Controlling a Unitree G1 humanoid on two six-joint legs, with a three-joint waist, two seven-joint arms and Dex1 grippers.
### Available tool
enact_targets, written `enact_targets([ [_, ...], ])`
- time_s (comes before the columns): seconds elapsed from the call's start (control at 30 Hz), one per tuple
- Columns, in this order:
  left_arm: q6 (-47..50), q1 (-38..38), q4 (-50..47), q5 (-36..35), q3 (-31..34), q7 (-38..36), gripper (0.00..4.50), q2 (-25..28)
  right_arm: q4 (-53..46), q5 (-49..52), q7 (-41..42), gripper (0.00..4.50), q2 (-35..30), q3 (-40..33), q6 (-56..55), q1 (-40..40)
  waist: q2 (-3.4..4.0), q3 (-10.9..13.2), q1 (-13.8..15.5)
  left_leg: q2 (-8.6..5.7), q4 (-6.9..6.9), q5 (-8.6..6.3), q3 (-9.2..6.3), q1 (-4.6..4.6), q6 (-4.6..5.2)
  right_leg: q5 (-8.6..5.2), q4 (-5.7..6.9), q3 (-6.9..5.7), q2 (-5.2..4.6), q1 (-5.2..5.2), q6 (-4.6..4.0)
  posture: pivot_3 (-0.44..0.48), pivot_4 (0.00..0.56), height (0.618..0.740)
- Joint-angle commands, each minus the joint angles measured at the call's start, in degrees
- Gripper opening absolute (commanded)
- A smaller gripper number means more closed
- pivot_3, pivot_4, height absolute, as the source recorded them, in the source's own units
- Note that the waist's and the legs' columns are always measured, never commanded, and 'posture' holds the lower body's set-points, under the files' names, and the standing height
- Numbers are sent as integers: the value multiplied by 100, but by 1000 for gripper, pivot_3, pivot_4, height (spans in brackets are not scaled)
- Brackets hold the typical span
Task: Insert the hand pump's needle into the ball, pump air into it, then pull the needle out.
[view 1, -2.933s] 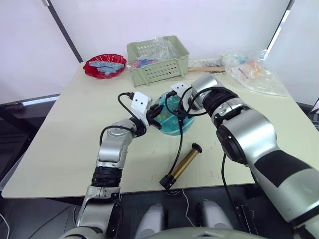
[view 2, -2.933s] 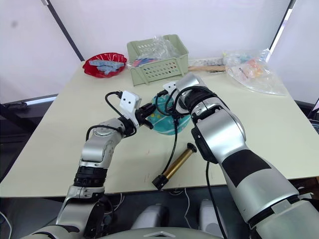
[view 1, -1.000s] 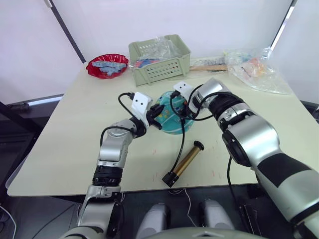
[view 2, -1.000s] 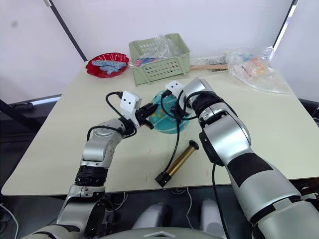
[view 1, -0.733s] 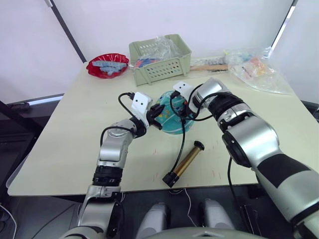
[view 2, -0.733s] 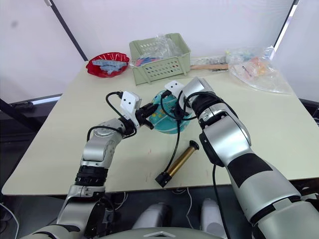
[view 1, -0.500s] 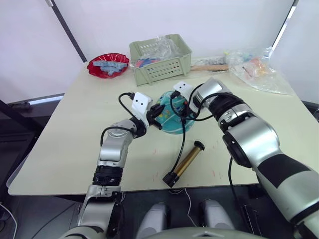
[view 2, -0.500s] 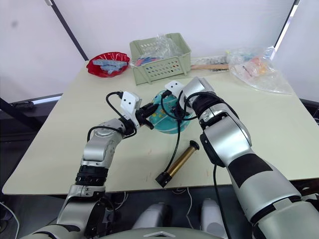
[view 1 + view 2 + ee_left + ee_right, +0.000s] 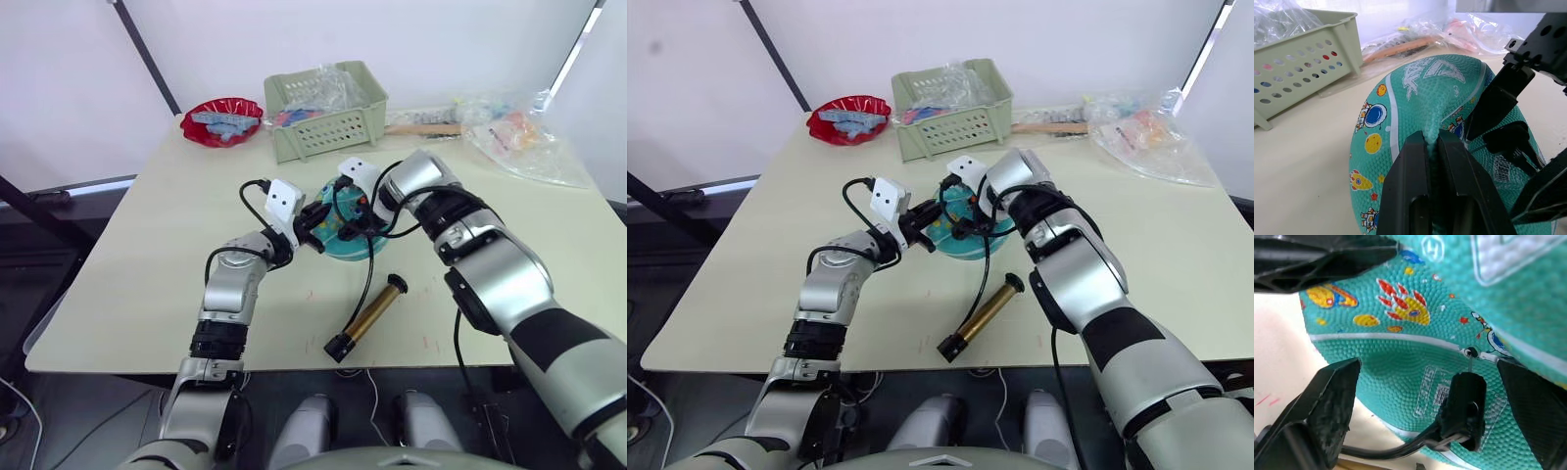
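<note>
the teal, white-striped rubber ball (image 9: 345, 233) sits mid-tabletop, a fold pinched in the left tool (image 9: 1431, 147) (fingers together). the thin metal needle (image 9: 1469, 361) points toward twelve o'clock at the valve, between the right tool's (image 9: 1430, 377) spread fingers; the right arm is nearer.

Mid-frame on the desk (image 9: 147, 264) sits the ball (image 9: 345, 235); hand pump (image 9: 366, 317) lies below it, basket (image 9: 328, 113) above.
</note>
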Motion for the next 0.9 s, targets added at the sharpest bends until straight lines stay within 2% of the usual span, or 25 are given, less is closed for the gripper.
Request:
enact_targets([
  [0.03, 253, 317, 637, 143, -658, -331, 0, -136, -1134, 132, 107, 4421, -320, 153, 385, 169, 6, 6, 26, -4, 0, 5, 1, -6, -7, 1, 0, 4, 1, -7, 2, 0, 150, 740],
  [0.2, 229, 291, 692, 160, -657, -345, 0, -142, -2831, 454, 145, 4421, -962, 185, 813, 881, 7, 6, 175, -22, 4, 27, -22, -72, 4, 5, -5, -9, 0, -60, 39, 0, 150, 740],
  [0.33, 237, 259, 709, 172, -655, -368, 0, -141, -3787, 721, -26, 4421, -1312, 131, 928, 1354, 7, 9, 238, -41, 0, 25, -36, -92, 4, -2, -7, -19, -32, -75, 49, 0, 150, 740],
  [0.53, 252, 224, 709, 163, -658, -377, 0, -113, -4810, 1162, -464, 4421, -1562, -289, 924, 1929, 0, 14, 248, -49, -2, 20, -43, -101, 0, -13, -16, -30, -44, -73, 67, 0, 150, 740],
  [0.73, 252, 185, 758, 160, -672, -390, 0, -81, -6138, 1649, -955, 4421, -1610, -1048, 703, 2898, -4, 16, 267, -49, -3, 24, -62, -108, 7, -13, -29, -53, -46, -67, 67, 0, 150, 740],
  [0.9, 259, 168, 768, 154, -648, -383, 0, -65, -6735, 1832, -1258, 4421, -1819, -1113, 470, 3547, -6, 18, 265, -49, -4, 26, -62, -110, 10, -13, -35, -55, -47, -65, 67, 0, 150, 740],
])
